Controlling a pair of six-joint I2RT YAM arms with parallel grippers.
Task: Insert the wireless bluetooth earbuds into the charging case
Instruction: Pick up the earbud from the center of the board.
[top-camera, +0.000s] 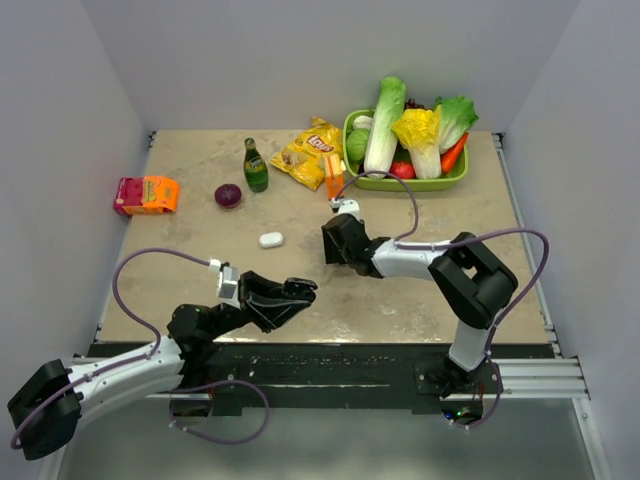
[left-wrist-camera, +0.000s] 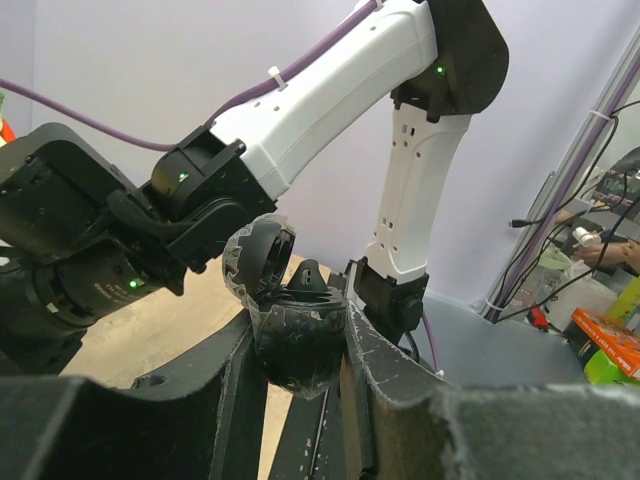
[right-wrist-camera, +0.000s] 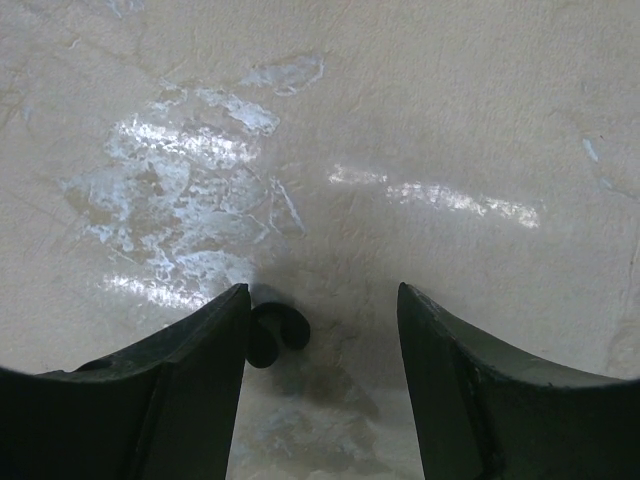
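Right gripper (right-wrist-camera: 322, 305): jaws spread, nothing held, pointing down at the desk (right-wrist-camera: 450, 120) near its middle.
Black earbud (right-wrist-camera: 277, 330): on the desk between those jaws, off-centre. It sits just beside the finger on the wrist view's left, perhaps touching it, and well apart from the other.
Earbud axis: too small for me to call.
Left gripper (top-camera: 297, 292): clenched around the black charging case (left-wrist-camera: 298, 340), lid (left-wrist-camera: 256, 256) hinged open, held by the desk's near edge, left of centre.
Nearer arm: the right. I'd shift it toward the bud before closing.
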